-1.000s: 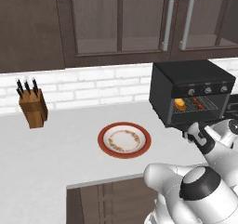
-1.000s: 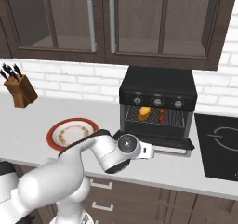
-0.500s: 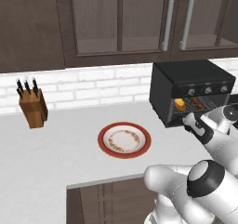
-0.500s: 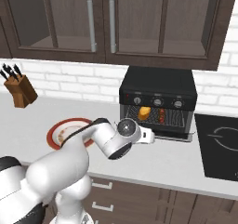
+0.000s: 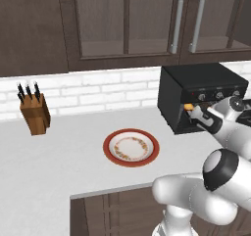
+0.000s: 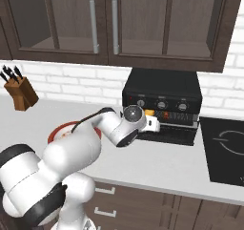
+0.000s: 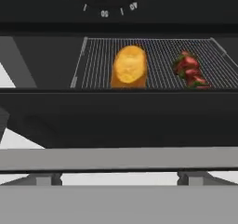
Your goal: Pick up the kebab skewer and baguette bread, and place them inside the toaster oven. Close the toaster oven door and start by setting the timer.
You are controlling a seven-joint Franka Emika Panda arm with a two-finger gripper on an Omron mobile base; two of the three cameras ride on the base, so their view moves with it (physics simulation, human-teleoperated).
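Note:
The black toaster oven point(image 5: 196, 83) point(image 6: 162, 86) stands at the back of the counter. Its door point(image 6: 171, 136) point(image 7: 116, 121) is partly raised, and the pale bar handle point(image 7: 116, 159) is nearest the hand. On the wire rack point(image 7: 93, 65) inside lie the golden baguette bread point(image 7: 129, 67) point(image 6: 149, 112) on the left and the kebab skewer point(image 7: 189, 70) with red chunks on the right. My gripper point(image 5: 192, 113) point(image 6: 157, 125) hovers just outside the oven mouth, at the outer side of the half-raised door. It is open, holds nothing, and stays apart from both foods.
A red-rimmed plate point(image 5: 131, 148) point(image 6: 57, 132) lies on the white counter left of the oven. A wooden knife block point(image 5: 35, 113) point(image 6: 20, 93) stands by the brick wall. A black cooktop point(image 6: 224, 148) is to the oven's right. Grey knobs point(image 6: 162, 104) line the oven front, with wall cabinets above.
The hand has risen from low beside the door's front edge to the level of the oven mouth. The bread and skewer stay on the rack.

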